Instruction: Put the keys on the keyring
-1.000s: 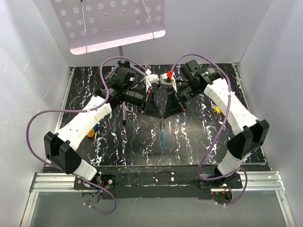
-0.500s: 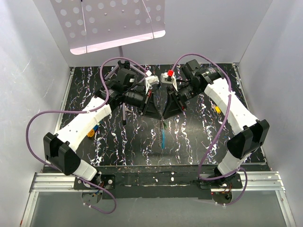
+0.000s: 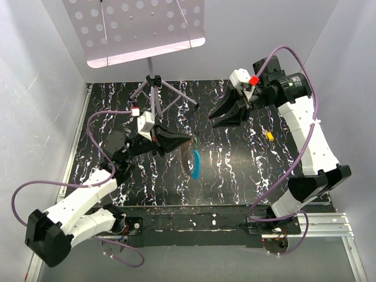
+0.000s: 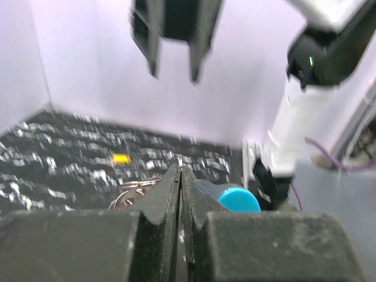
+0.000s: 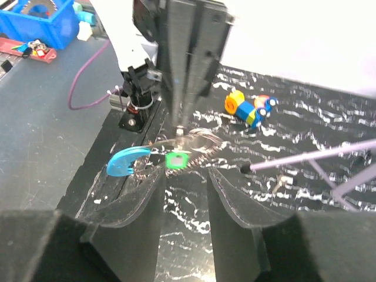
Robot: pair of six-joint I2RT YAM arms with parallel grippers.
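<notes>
Silvery keyring [image 5: 200,141] hangs pinched in the pressed-together tips of the left claw [image 3: 189,143], with its blue tag [image 3: 195,164] and the green key [image 5: 175,160] dangling just below that claw. Farther back, well apart from it, the right claw [image 3: 217,122] stands spread.

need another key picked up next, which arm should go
Right. The right gripper is open and empty, with a small yellow item near it; the left gripper is shut on the keyring.
</notes>
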